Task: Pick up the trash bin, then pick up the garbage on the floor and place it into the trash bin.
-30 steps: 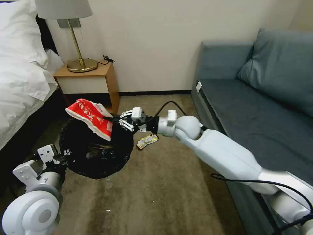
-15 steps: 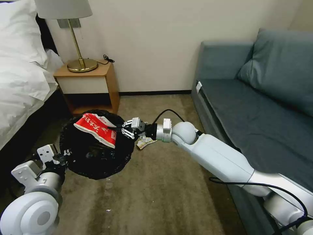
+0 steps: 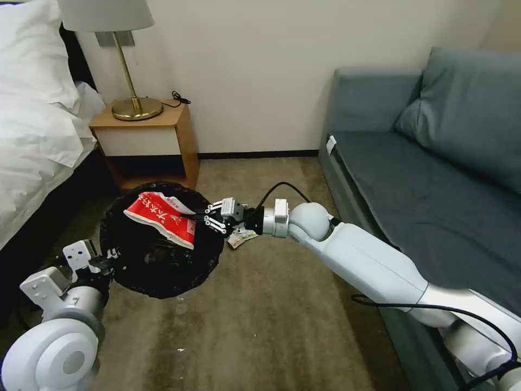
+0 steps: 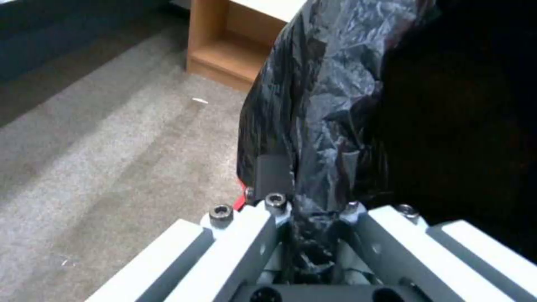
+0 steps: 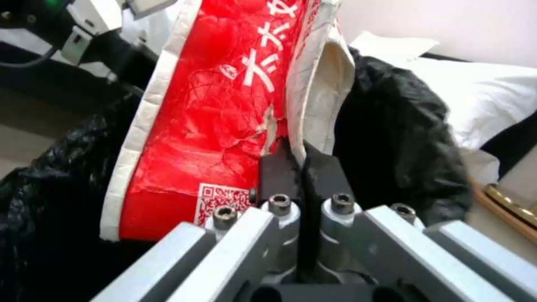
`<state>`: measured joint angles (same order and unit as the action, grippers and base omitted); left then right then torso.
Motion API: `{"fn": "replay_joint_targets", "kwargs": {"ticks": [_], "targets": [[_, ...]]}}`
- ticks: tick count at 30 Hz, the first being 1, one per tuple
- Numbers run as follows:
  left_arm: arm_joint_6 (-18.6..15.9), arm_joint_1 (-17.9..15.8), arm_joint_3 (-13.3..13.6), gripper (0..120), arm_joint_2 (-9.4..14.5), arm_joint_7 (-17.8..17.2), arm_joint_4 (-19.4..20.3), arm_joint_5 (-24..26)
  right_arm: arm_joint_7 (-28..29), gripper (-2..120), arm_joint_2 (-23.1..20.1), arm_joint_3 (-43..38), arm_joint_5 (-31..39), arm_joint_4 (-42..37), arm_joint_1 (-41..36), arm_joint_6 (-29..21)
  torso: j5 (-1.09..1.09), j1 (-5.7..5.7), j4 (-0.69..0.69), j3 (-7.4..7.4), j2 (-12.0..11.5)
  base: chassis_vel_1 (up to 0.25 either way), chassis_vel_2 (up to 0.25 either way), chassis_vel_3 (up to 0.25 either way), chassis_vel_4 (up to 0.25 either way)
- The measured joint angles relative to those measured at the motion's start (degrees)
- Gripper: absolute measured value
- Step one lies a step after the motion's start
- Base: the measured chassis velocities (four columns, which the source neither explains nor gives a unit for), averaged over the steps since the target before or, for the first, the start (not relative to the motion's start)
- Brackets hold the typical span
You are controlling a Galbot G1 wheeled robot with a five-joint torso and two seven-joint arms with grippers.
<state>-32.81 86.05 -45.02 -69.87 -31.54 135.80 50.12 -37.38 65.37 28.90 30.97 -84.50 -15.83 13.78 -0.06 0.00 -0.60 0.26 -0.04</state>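
Tan-brown carpet floor [image 3: 260,315] carries the scene. Yellowish-silver wrapper [image 3: 241,237] lies flat on it near centre, just right of the black-lined trash bin [image 3: 163,271], whose contact with the floor can't be judged. Wooden nightstand [image 3: 144,136] stands on the carpet at far left, against the wall. Grey-blue sofa [image 3: 434,179] sits along the right side. Small pale scraps [image 3: 179,350] dot the near carpet

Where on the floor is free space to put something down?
Bare carpet lies open between the trash bin and the sofa. It is crowded around the right gripper holding the red wrapper, with a yellowish wrapper beside it.
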Motion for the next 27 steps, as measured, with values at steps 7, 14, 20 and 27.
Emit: {"fn": "replay_joint_targets", "kwargs": {"ticks": [7,14,20,27], "targets": [[-0.2,-0.1,0.0,0,0.0,-0.3,-0.1,0.1,1.0,29,0.6,1.4,-0.1,-0.6,1.6,0.9,-0.01,0.00,0.00,0.00,0.0,0.000,0.000,0.000,0.000],[-0.3,-0.3,0.0,0,0.5,-0.6,-0.5,0.6,-0.2,59,-0.1,0.7,3.4,-1.0,1.5,2.1,0.00,0.00,0.00,0.00,0.0,0.000,0.000,0.000,0.000],[-0.9,-0.7,-0.5,0,1.1,-2.2,-1.0,2.0,-1.8,79,-3.2,-3.7,11.9,-7.3,0.5,1.7,0.00,0.00,0.00,0.00,0.0,0.000,0.000,0.000,0.000],[-1.1,-0.7,-2.1,0,1.8,-3.2,-1.3,3.8,18.0,99,-6.0,-10.9,19.0,-16.6,-4.0,1.4,0.00,0.00,0.00,-0.01,0.0,0.000,0.000,0.000,0.000]]}}
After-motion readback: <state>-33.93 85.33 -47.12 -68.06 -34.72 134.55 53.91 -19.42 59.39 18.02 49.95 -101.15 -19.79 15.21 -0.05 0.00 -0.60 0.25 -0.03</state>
